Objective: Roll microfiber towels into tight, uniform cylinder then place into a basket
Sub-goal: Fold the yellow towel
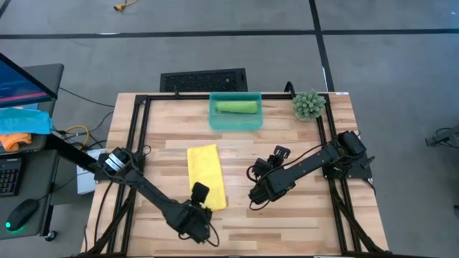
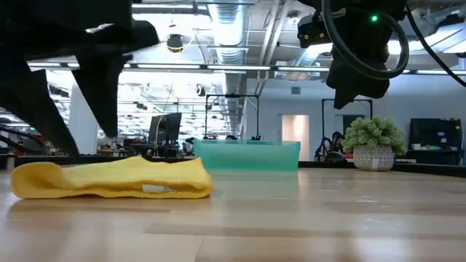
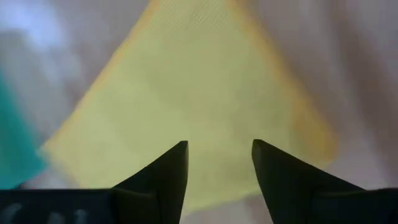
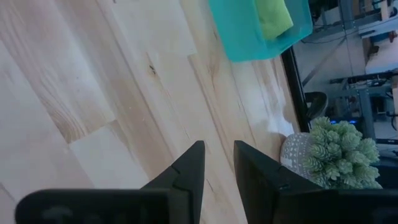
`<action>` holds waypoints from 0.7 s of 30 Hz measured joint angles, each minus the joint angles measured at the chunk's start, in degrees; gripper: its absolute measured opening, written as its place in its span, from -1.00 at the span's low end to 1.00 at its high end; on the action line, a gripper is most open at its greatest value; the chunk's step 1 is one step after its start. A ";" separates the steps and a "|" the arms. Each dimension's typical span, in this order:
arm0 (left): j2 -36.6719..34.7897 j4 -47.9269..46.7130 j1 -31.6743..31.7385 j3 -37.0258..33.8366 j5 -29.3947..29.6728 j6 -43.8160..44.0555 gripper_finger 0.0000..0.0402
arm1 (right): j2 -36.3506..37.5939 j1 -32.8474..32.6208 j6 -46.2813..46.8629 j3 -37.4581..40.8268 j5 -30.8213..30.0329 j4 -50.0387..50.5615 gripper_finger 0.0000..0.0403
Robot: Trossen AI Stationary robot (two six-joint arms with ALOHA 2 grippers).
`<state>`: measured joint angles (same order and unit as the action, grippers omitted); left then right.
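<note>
A small potted plant (image 1: 308, 105) with spiky green foliage stands at the far right corner of the pale wood surface (image 1: 287, 136). A black grille panel (image 1: 204, 79) lies on the grey floor just beyond the far edge. Blue and orange cloths (image 1: 21, 125) sit on a side desk near a keyboard (image 1: 9, 175) and mouse (image 1: 23, 212).

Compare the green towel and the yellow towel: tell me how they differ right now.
The green towel is rolled into a cylinder; the yellow towel is not rolled, lying as a long strip. The green towel sits inside the teal basket; the yellow towel lies on the table, under the left tool. Both are soft cloths.
</note>
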<state>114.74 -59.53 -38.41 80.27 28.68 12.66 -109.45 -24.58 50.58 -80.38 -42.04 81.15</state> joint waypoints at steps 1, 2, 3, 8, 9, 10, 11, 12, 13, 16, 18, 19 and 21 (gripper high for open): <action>0.01 -2.11 -0.45 0.18 1.76 1.38 -0.14 | 0.00 -0.01 -0.06 0.00 0.00 -0.03 -0.47; 0.02 -3.89 -0.90 0.30 3.15 2.84 -0.14 | 0.00 0.00 -0.05 0.00 0.00 -0.01 -0.47; 0.02 -5.68 -1.26 0.41 4.64 4.49 -0.14 | 0.00 0.00 -0.05 0.00 0.00 -0.01 -0.47; -0.03 -19.78 -1.98 -0.27 15.30 16.17 -0.15 | 0.00 0.00 -0.10 0.00 0.00 -0.02 -0.47; -0.18 -22.74 -1.68 -0.91 17.46 18.83 -0.17 | 0.00 0.00 -0.11 0.00 0.00 -0.01 -0.47; -0.55 -25.06 -1.22 -1.76 19.37 21.44 -0.19 | 0.00 0.00 -0.11 0.00 0.00 -0.01 -0.47; -1.15 -26.36 -0.60 -2.80 20.81 23.63 -0.22 | 0.00 0.00 -0.12 0.00 0.00 -0.01 -0.47; -2.07 -26.76 0.11 -4.10 21.86 25.22 -0.25 | 0.00 0.00 -0.10 0.00 0.00 -0.01 -0.47; -3.21 -26.73 0.88 -5.68 22.08 26.22 -0.29 | 0.00 0.00 -0.12 0.00 0.00 -0.01 -0.47; -8.36 -24.47 3.53 -11.74 21.62 27.01 -0.43 | 0.00 0.00 -0.13 0.00 0.00 -0.03 -0.47; -13.49 -22.14 5.39 -16.51 21.59 27.04 -0.54 | 0.00 0.00 -0.17 0.00 0.00 -0.01 -0.47; -16.45 -20.13 6.49 -18.86 21.57 27.01 -0.60 | 0.00 0.00 -0.19 0.00 0.00 -0.03 -0.47; -22.65 -13.54 8.55 -23.42 21.02 25.71 -0.71 | 0.00 0.00 -0.23 0.00 0.00 -0.03 -0.47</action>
<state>92.10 -73.07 -29.86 56.85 49.70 38.37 -109.45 -24.58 50.35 -80.38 -42.04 81.12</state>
